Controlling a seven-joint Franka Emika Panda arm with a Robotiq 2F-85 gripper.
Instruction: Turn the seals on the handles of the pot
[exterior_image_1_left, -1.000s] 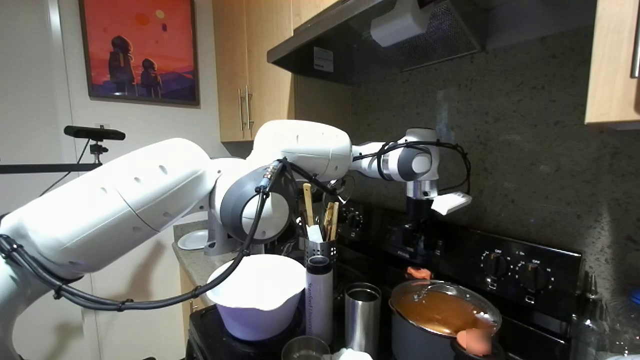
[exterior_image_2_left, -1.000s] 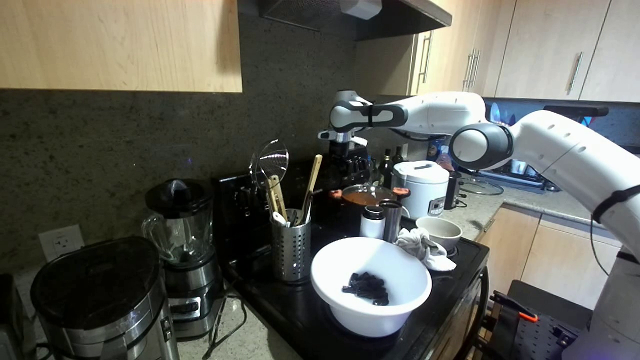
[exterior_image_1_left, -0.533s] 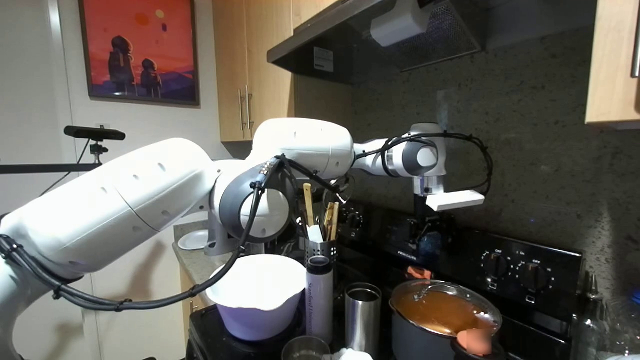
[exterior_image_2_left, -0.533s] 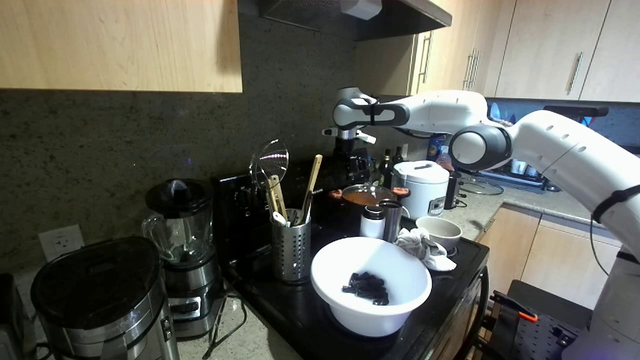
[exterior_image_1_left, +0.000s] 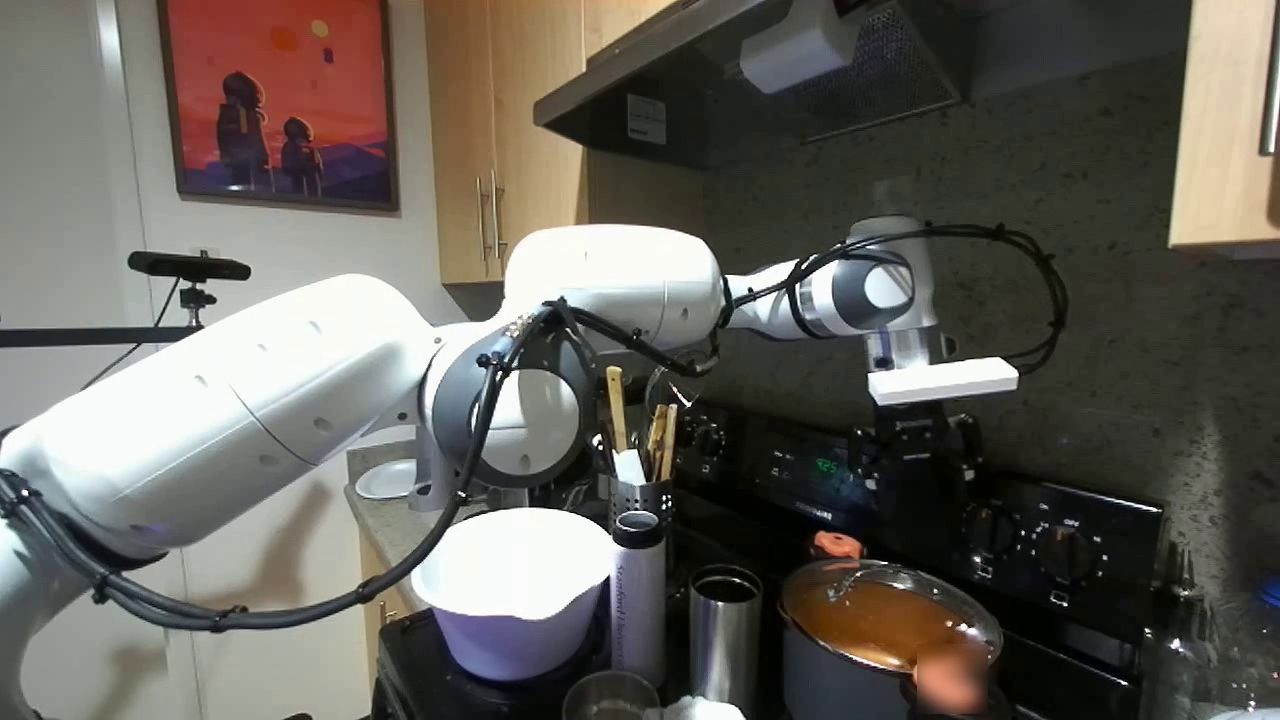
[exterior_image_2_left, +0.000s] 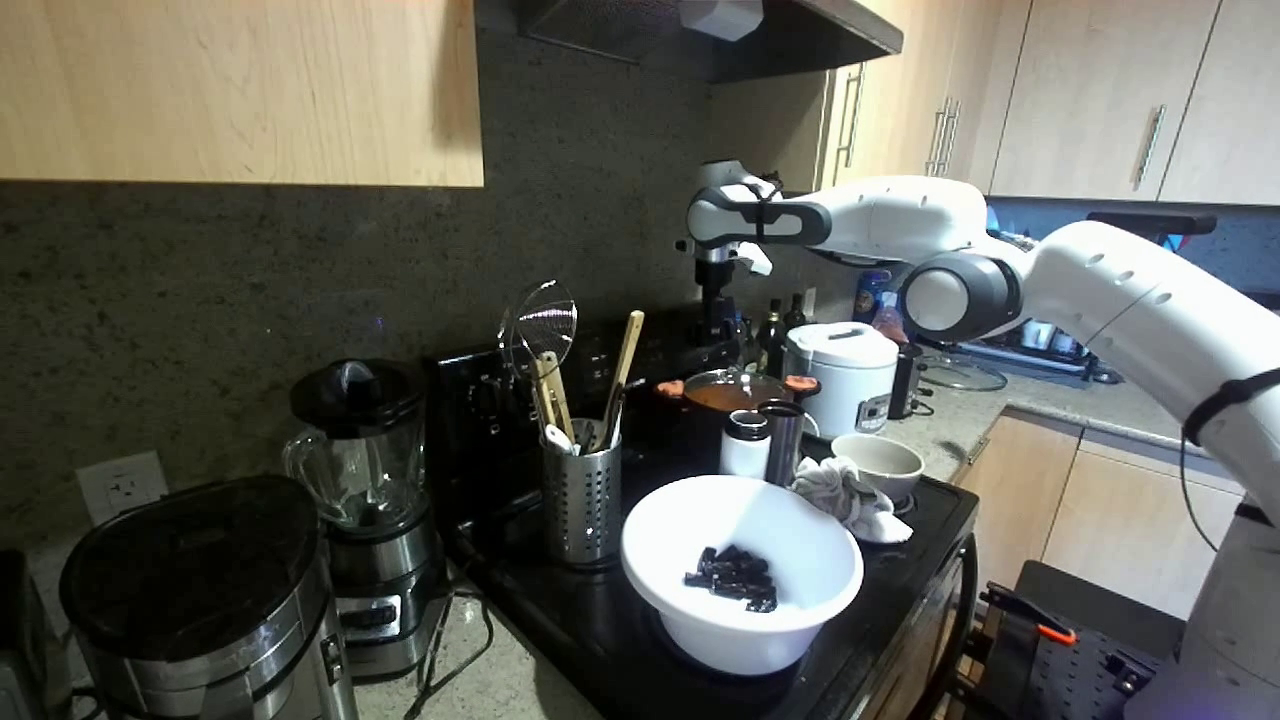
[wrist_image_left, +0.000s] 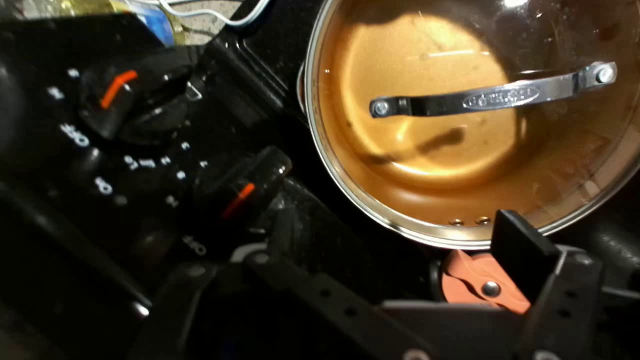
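The pot (exterior_image_1_left: 835, 680) stands on the stove, grey outside and orange-brown inside, under a glass lid; it also shows in an exterior view (exterior_image_2_left: 710, 400) and the wrist view (wrist_image_left: 425, 192). Reddish-pink seals sit on its two opposite handles: a far one (exterior_image_1_left: 838, 546) and a blurred near one (exterior_image_1_left: 950, 678), also a left one (exterior_image_2_left: 671, 388) and a right one (exterior_image_2_left: 802, 383). My gripper (exterior_image_1_left: 918, 475) is open above the back of the pot, also in an exterior view (exterior_image_2_left: 717, 325). In the wrist view the open gripper (wrist_image_left: 400, 232) has one finger partly covering a seal (wrist_image_left: 462, 280); contact is unclear.
Stove knobs (wrist_image_left: 125, 100) lie on the back panel beside the jaws. A steel cup (exterior_image_1_left: 725, 640), a white bottle (exterior_image_1_left: 638, 600) and a white bowl (exterior_image_2_left: 740, 645) stand near the pot. A utensil holder (exterior_image_2_left: 583, 505) and rice cooker (exterior_image_2_left: 845, 375) flank it. The range hood (exterior_image_1_left: 640, 100) hangs above.
My gripper has moved to the right in both exterior views, and it has turned about its own axis. The stove clock behind it now shows. The pot has not moved.
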